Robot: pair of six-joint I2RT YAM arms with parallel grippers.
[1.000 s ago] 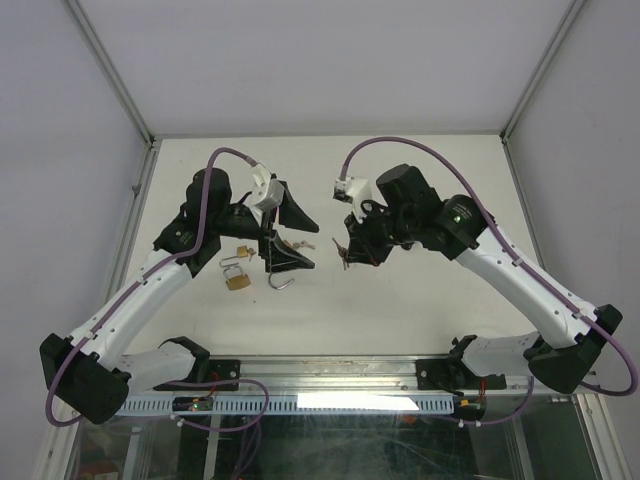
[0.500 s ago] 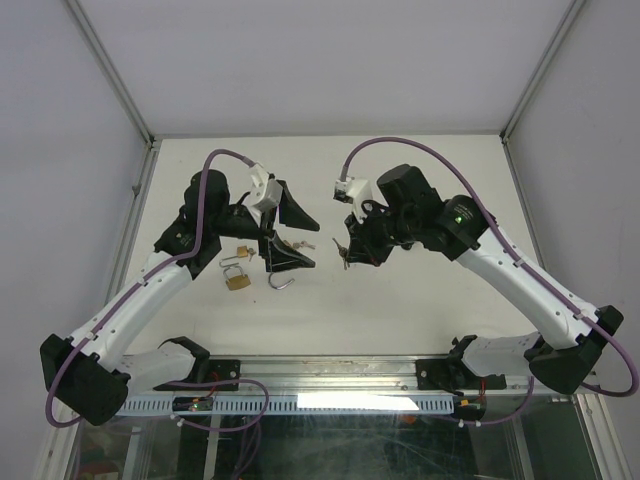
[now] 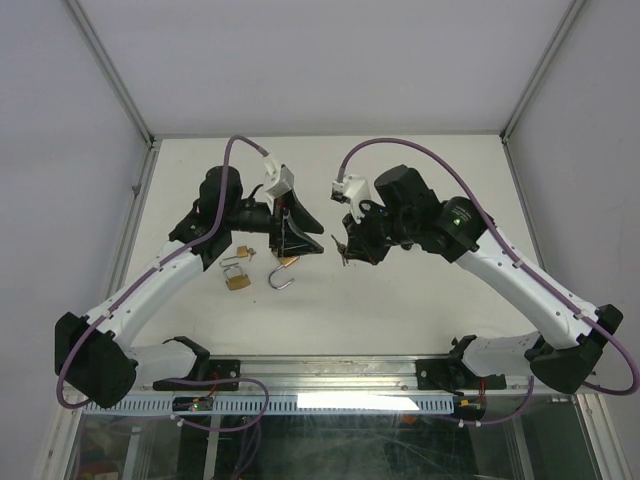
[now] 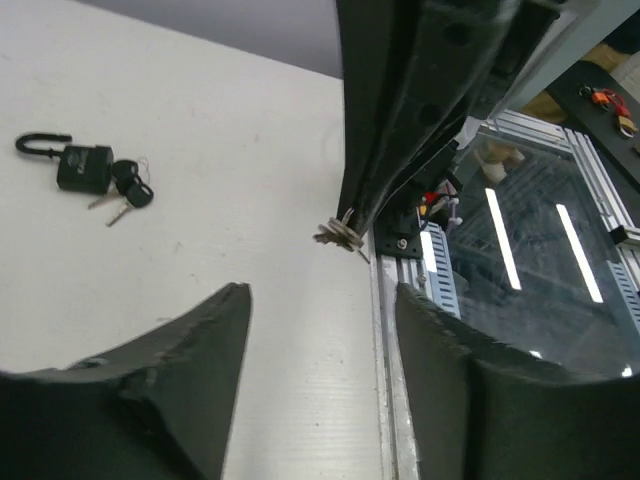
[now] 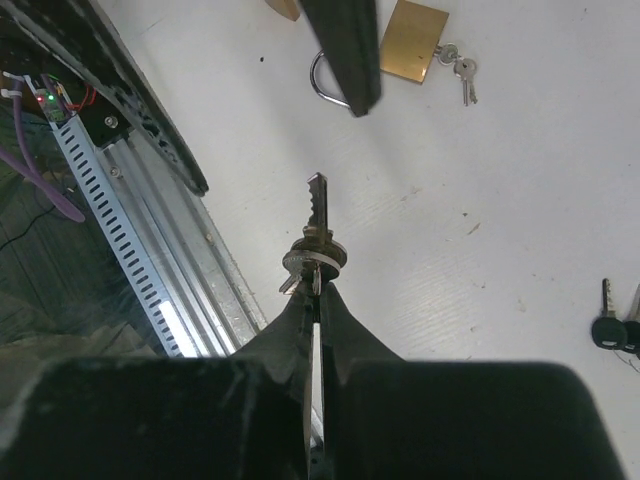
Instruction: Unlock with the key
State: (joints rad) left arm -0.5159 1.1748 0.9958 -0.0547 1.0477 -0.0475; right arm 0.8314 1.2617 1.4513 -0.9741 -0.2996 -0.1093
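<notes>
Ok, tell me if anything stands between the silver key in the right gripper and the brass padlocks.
Yes. A black finger of the left gripper hangs ahead of the silver key, across a silver shackle; the brass padlock beside it lies uncovered.

A robotics lab test cell is shown. A bare white surface (image 3: 400, 310) is enclosed by plain pale panels set in aluminium frame posts (image 3: 112, 75). Two white-and-black robot arms, left (image 3: 150, 290) and right (image 3: 520, 277), are bolted to a metal rail (image 3: 330, 372) at the near edge. Purple cables (image 3: 400, 141) are looped along them. A slotted cable duct (image 3: 150, 405) is fitted below the rail, and wired electronics with lit indicator lights (image 5: 42, 99) are seen beside it.
</notes>
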